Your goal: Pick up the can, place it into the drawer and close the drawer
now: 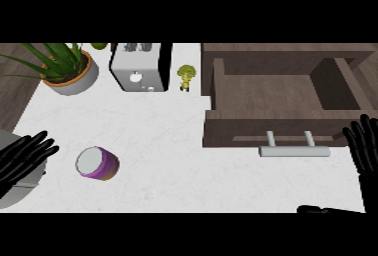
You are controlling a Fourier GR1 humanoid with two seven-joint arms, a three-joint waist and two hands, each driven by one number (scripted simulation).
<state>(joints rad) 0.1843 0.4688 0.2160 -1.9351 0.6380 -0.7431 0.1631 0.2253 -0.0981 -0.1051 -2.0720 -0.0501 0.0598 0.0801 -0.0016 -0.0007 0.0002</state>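
Head view: round purple can (97, 163) on white speckled counter (162, 130); wooden drawer (284, 112) open

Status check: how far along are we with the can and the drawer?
Nothing is done yet. The drawer stands open, nothing visible inside. The purple can lies on the counter, ungrasped; the left hand is open beside it, the right hand open by the drawer's handle. Picking, placing and closing remain.

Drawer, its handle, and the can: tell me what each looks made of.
Drawer: looks like dark wood, matte, judging by the brown grain streaks on its walls and front.
Handle: seems to be metal, a pale grey bar on two posts with a satin sheen.
Can: probably metal with a glossy purple label; its pale flat end suggests a tin lid, though plastic is possible.
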